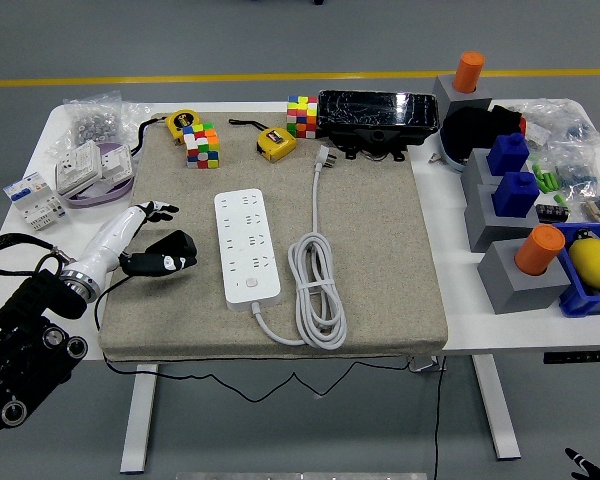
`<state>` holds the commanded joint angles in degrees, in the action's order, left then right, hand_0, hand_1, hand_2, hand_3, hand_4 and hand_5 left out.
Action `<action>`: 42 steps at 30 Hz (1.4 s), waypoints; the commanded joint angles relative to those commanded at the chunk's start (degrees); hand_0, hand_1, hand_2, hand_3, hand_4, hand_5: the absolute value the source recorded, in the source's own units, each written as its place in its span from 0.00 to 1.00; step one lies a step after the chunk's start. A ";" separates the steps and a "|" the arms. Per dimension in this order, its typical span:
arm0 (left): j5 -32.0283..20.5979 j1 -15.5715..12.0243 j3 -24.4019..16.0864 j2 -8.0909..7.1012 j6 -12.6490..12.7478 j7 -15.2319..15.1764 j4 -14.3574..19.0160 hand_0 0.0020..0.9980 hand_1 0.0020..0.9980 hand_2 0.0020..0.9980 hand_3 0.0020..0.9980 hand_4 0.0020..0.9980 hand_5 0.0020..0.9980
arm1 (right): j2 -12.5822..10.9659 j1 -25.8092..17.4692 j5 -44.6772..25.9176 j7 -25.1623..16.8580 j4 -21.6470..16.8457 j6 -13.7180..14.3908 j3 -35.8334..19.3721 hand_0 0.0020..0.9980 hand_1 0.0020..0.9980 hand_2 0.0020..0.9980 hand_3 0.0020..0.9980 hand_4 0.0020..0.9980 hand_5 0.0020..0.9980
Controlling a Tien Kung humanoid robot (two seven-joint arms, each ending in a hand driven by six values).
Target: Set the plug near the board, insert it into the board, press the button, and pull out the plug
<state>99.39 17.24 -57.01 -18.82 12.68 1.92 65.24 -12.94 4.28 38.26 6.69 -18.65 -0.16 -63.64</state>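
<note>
The black plug (pixel 166 252) with its thin black lead lies on the beige fabric mat (pixel 380 260), just left of the white rectangular power strip (pixel 247 248), apart from it. It looks light and rigid, with a smooth shell that may slip; the stubby body is the likely hold, not the limp cord. The left hand (pixel 152 211), white-sleeved with dark fingers loosely spread, hovers just above-left of the plug, gripping nothing. The right hand is barely visible at the lower right corner.

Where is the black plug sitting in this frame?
In the head view the black plug lies on the beige mat, left of the white power strip, just below the left hand and apart from the strip.
</note>
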 joint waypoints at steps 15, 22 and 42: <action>-1.15 1.16 0.82 0.15 0.36 2.03 -2.56 0.71 0.68 0.64 0.62 0.94 0.22 | -0.05 -0.05 -0.20 0.04 0.17 -0.02 0.38 0.58 0.68 0.69 0.62 0.99 0.52; -2.05 1.83 1.52 0.17 0.36 1.50 -2.74 0.59 0.58 0.54 0.56 0.80 0.14 | -0.12 0.05 -0.18 0.00 0.01 0.04 0.38 0.58 0.68 0.69 0.62 0.99 0.52; -3.85 3.76 6.27 -1.30 3.52 -8.13 -2.05 0.36 0.42 0.47 0.54 0.69 0.00 | -0.22 0.03 -0.36 0.01 -0.02 0.05 0.61 0.58 0.68 0.69 0.62 0.99 0.52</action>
<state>95.55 21.00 -50.73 -20.12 16.19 -6.21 63.19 -13.16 4.30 37.89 6.70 -18.67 -0.10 -63.03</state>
